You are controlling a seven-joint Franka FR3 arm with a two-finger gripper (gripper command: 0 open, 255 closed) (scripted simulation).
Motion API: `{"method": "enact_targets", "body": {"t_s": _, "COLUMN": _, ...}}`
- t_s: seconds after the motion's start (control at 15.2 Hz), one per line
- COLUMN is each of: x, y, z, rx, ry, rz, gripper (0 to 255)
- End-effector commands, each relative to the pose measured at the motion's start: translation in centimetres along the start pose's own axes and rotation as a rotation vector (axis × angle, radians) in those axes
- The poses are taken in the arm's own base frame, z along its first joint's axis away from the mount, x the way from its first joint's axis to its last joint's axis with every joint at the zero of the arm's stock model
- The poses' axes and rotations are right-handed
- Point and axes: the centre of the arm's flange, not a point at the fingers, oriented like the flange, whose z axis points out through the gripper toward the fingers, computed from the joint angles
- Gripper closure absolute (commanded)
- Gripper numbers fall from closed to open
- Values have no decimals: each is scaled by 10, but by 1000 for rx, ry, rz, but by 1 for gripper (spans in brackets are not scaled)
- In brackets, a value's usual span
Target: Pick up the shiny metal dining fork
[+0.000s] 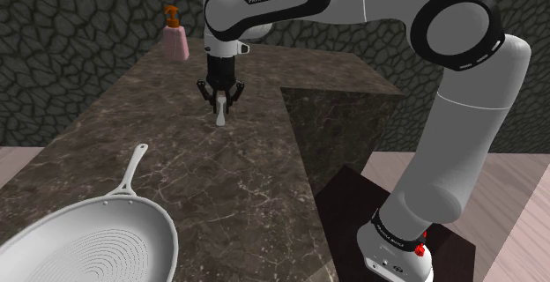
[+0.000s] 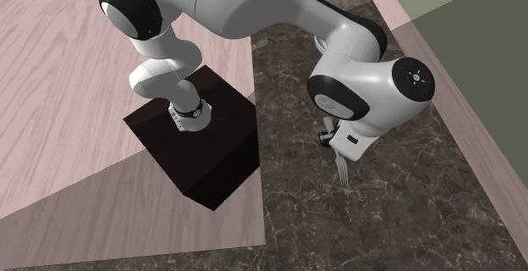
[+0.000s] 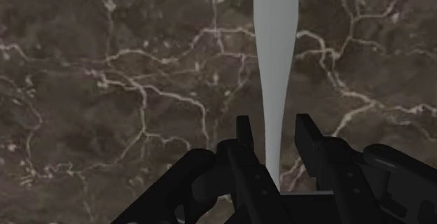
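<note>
The all-black two-finger gripper (image 1: 220, 105) hangs straight down over the far part of a dark brown marble counter with pale veins (image 1: 176, 174), and its fingers stand apart, one on each side of the pale grey, smooth dining fork (image 1: 220, 118). In the wrist view the fork (image 3: 276, 61) runs out from between the black fingers (image 3: 243, 142), its handle widening to a rounded end away from the gripper (image 3: 275, 128), and a thin strip of the counter (image 3: 105, 82) shows between the fork and each finger, so they are not clamped on it. Whether the fork lies flat on the stone or is raised off it cannot be told. In the second exterior view the fork's tines (image 2: 342, 171) stick out from under the white hand, pointing towards the near edge of the counter (image 2: 389, 218), to the right of the dark box stand (image 2: 203, 155) on the pale wood-grain floor (image 2: 68, 100). In the shoulder view a pink spray bottle with an orange trigger (image 1: 174, 35) stands at the counter's far end, to the left of the gripper and beyond it. A white round frying pan with a ringed base and a long thin handle (image 1: 88, 236) lies at the near left, well apart from the fork. A dark wall patterned like cracked stone (image 1: 70, 42) rises behind the counter.
</note>
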Motion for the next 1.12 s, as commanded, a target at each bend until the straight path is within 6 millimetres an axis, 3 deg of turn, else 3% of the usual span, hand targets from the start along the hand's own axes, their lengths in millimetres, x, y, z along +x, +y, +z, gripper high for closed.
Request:
{"method": "enact_targets", "body": {"t_s": 0.0, "x": 0, "y": 0, "z": 1, "rx": -1, "ry": -1, "rz": 0, "gripper": 255}}
{"method": "enact_targets", "body": {"t_s": 0.26, "x": -1, "y": -1, "z": 1, "rx": -1, "ry": -1, "rz": 0, "gripper": 255}}
{"method": "enact_targets", "body": {"t_s": 1.06, "x": -10, "y": -1, "z": -62, "rx": -1, "ry": -1, "rz": 0, "gripper": 255}}
